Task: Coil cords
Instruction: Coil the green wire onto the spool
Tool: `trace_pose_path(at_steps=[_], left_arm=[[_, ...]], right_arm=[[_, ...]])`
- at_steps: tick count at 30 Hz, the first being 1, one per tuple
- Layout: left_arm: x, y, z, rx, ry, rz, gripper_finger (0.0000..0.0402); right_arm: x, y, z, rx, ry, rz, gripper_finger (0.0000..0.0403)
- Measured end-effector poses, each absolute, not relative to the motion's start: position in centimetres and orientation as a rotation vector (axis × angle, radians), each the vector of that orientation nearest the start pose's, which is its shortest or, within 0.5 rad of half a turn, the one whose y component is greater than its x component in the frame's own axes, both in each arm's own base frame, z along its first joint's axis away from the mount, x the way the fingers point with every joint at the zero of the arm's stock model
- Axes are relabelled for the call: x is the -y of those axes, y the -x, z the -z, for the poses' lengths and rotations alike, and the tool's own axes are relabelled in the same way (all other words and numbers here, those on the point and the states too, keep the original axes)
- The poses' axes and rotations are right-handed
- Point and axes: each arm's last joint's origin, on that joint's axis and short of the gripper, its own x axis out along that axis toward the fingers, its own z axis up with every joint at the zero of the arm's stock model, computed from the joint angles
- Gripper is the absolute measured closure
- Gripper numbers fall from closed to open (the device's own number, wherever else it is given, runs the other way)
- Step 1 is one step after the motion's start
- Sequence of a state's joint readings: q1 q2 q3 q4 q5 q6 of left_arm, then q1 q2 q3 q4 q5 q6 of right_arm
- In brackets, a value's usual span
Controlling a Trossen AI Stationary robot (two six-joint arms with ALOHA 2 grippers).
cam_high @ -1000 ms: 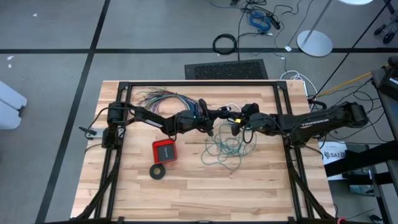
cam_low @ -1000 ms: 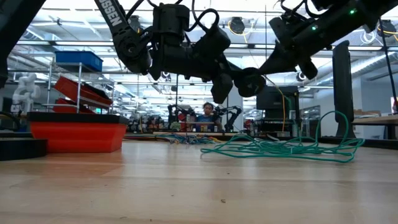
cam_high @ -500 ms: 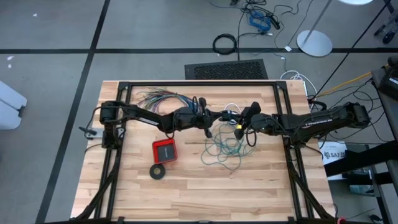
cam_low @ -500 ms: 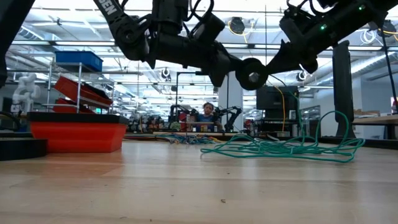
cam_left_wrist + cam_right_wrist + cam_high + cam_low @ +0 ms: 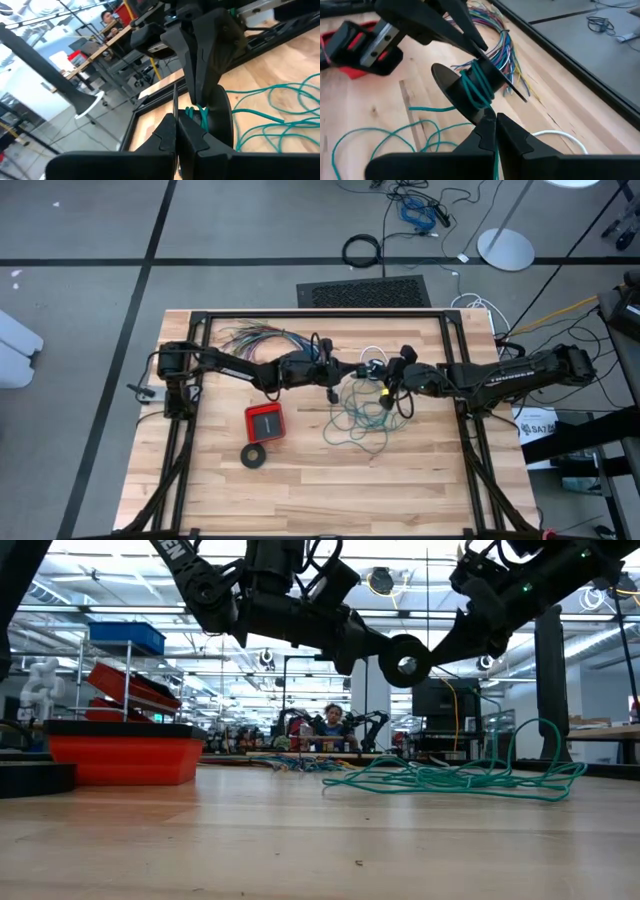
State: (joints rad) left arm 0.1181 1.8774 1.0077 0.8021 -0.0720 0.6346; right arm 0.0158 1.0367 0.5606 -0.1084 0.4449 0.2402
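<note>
Mid-wind here: my left gripper point(image 5: 470, 37) is clamped on a small black spool point(image 5: 465, 95) above the bench point(image 5: 300, 490), and my right gripper point(image 5: 491, 120) is pinched shut on the teal wire point(image 5: 362, 420), mostly still heaped below. Next I need another wrap, kept taut.

White letters, partly cut off, reading "SSEN" run along the left arm point(image 5: 190, 562) in the low view
</note>
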Motion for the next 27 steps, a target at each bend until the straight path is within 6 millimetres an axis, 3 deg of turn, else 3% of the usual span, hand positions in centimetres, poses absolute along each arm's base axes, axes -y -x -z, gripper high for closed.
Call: trace_pose_path(at_steps=[5, 13, 27], left_arm=[[-4.89, -39.69, -19.96, -0.124, -0.627, -0.133, 0.0402], [-4.88, -39.65, -20.11, -0.124, -0.624, -0.129, 0.0402], [-5.80, -39.54, -20.08, -0.115, -0.550, -0.115, 0.0402]], right_arm=[[0.91, -20.74, -21.69, -0.566, -0.050, 0.470, 0.0394], [0.97, -20.52, -21.29, -0.605, -0.024, 0.481, 0.0342], [0.29, -20.32, -21.03, -0.638, -0.043, 0.450, 0.0362]])
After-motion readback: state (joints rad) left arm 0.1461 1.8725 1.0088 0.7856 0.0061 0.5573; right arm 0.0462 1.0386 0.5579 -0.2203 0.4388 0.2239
